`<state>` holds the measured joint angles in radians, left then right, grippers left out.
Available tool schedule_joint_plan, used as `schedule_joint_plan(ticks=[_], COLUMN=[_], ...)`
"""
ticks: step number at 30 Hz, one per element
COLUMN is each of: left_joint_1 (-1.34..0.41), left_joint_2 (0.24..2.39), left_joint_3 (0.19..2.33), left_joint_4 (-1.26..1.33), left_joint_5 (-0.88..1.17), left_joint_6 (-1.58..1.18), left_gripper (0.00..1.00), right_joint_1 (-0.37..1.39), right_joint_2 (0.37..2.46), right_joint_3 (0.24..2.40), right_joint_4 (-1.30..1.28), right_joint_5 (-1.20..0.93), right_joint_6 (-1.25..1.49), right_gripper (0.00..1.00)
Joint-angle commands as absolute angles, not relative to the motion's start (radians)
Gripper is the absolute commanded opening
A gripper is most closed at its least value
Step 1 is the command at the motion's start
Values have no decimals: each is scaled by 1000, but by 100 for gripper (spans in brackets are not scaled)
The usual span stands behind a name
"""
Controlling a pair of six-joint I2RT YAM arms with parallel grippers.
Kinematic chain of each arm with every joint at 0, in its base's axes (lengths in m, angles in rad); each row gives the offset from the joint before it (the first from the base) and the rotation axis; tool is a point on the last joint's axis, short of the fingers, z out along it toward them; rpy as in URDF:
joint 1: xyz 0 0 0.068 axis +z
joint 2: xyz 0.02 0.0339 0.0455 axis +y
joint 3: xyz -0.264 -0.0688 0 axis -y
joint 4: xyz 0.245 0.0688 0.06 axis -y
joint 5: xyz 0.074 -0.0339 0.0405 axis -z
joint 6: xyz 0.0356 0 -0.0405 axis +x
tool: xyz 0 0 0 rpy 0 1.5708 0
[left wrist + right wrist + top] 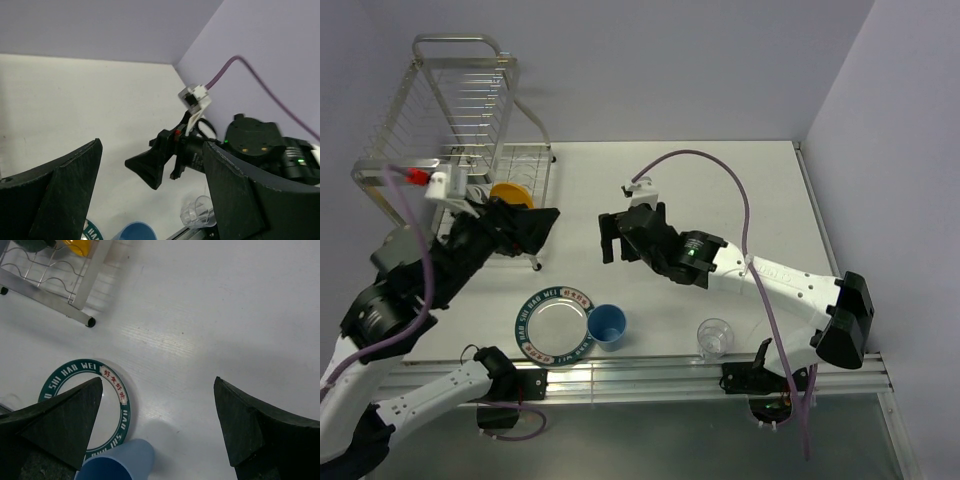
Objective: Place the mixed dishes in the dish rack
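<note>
While the left tool (pixel 542 232) and right tool (pixel 607 240) gape wide and empty, we judge the light blue cup (pixel 607 326), lower centre, light, stiff, slick: pinch its rim

- Seen from overhead, soft, even, fairly bright light covers the white desk (pixel 740 190); shadows are faint and diffuse.
- A glare streak lies on the desk's edge just in front of the plate (pixel 556 325), whose silver centre shines pale.
- From the right wrist, a mild sheen sits beyond the plate; the blue cup (pixel 117 462) beside it casts a soft shadow.
- The right hand (pixel 158 385) has dark, underexposed fingers (pixel 250 440); edges around the left hand (pixel 152 145) look slightly blurred.
</note>
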<state>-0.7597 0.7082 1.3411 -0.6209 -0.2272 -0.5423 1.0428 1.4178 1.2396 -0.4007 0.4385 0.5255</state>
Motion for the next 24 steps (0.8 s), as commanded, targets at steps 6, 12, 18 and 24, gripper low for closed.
schedule_joint_plan(ticks=[6,12,18,24], left_joint_1=[-756,-755,-749,-621], left_joint_2=[888,997,1072,1124], left_joint_3=[1305,1544,1618,1457], left_joint_4=[-781,-1127,-1354,-1290], left_joint_5=[-273,-241,-235,-45], left_joint_6=[-747,-880,-945,-861], left_gripper=[86,86,86,82], right_joint_1=[1040,1012,1012,1011], right_joint_2=[1364,1460,1491,1407], right_joint_3=[1365,1711,1804,1674], right_joint_4=[-618,-966,-1094,-1083], right_joint_5=[367,190,117,138], right_joint_6=[498,574,637,640], right_gripper=[100,100,100,100])
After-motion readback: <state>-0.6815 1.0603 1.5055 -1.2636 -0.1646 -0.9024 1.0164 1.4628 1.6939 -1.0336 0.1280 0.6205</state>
